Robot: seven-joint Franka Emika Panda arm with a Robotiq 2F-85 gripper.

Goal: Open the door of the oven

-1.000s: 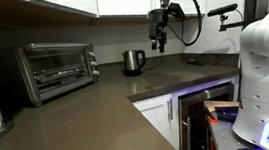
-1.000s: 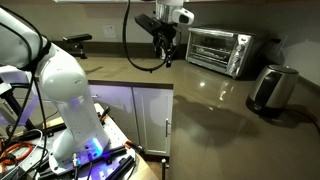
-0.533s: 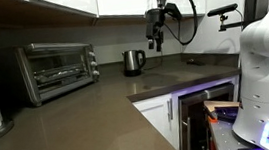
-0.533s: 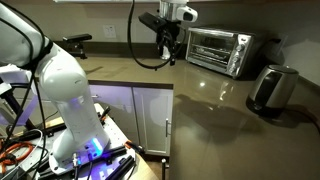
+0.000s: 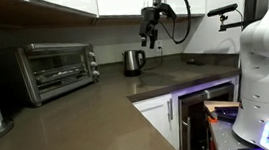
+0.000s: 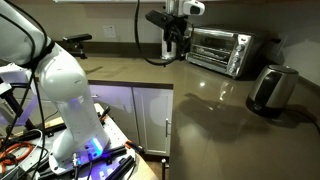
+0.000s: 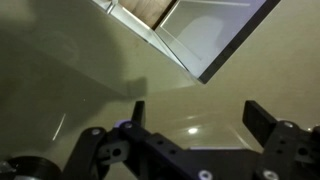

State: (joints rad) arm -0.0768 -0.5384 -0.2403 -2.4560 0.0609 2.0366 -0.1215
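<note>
The silver toaster oven (image 5: 56, 70) stands on the brown counter against the wall; it also shows in an exterior view (image 6: 219, 48). Its glass door (image 5: 58, 67) with a bar handle along the top edge is shut. My gripper (image 5: 150, 35) hangs in the air above the counter, well apart from the oven, and shows in an exterior view (image 6: 170, 50) a short way from the oven's side. In the wrist view the gripper (image 7: 200, 115) is open and empty, its two dark fingers spread over bare counter. The oven is out of the wrist view.
A small steel kettle (image 5: 133, 62) stands on the counter off to the side of my gripper; it also shows in an exterior view (image 6: 270, 88). A white robot base (image 6: 65, 95) stands in front of the counter. White cabinets (image 5: 67, 4) hang above. A dark under-counter appliance (image 5: 207, 118) sits below.
My gripper has risen a little and moved toward the oven. The oven door has stayed shut.
</note>
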